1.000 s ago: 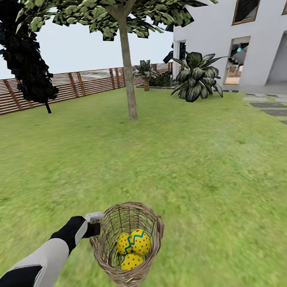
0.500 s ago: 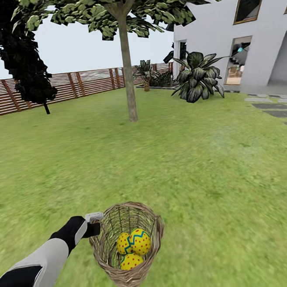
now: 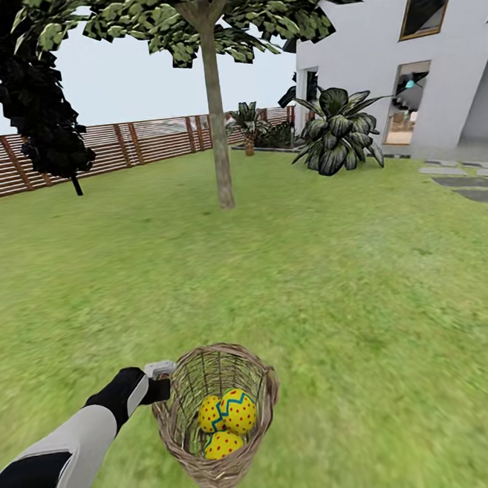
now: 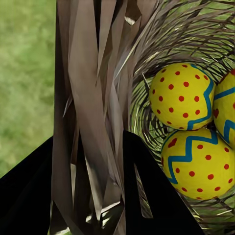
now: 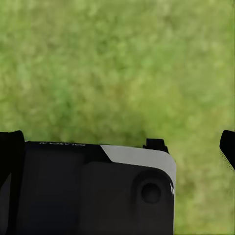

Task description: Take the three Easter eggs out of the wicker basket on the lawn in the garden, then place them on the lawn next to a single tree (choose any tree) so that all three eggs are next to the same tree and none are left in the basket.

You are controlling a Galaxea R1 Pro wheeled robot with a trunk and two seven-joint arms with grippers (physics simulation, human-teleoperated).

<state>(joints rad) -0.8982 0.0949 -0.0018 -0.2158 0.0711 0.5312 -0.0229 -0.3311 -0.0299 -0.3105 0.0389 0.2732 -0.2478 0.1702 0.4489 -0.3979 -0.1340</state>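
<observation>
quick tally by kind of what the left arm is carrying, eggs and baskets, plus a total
Easter eggs: 3, at and, all inside the basket
wicker basket: 1, its rim clamped between the left gripper fingers
Total: 4

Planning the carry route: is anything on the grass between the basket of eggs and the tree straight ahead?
Nothing visible: bare lawn runs from the wicker basket, held by the left gripper, to the tree.

The view has crept nearer the tree [image 3: 221,142].
</observation>
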